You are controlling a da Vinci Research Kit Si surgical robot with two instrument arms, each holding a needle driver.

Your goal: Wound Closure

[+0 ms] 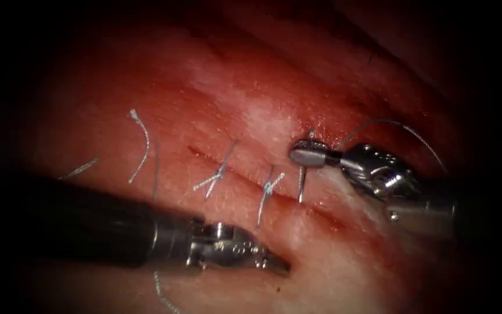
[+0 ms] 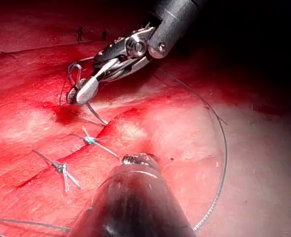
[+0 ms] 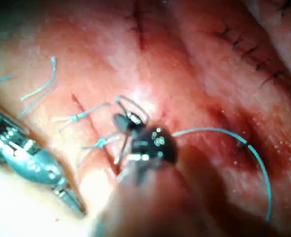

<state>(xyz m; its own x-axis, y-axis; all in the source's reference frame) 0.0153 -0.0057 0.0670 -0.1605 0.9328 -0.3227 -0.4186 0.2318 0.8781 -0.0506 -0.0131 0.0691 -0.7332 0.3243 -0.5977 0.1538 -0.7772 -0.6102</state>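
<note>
across the tissue [image 1: 274, 116] runs one cut [image 1: 233, 171], slanting from upper left to lower right, with two knotted stitches [image 1: 219, 173] already tied over it and a few loose cut ends of thread [image 1: 140, 145] lying off to the left. two tools are at work. the right arm's tool [image 1: 309, 156] has its jaws clamped shut on the needle [image 1: 301, 185], gripping it high on its curve near the end where the thread joins; the needle's free part points down from the jaws toward the cut, its tip at the cut's edge just right of the second stitch, and i cannot tell whether it has entered the tissue. one long thread [image 1: 402, 129] arcs away from the needle, up and over to the right. the left arm's tool [image 1: 274, 264] sits lower, on the pale tissue left of the cut, jaws closed to a point and holding nothing. red fluid [image 2: 61, 113] stains the tissue around the needle.
</note>
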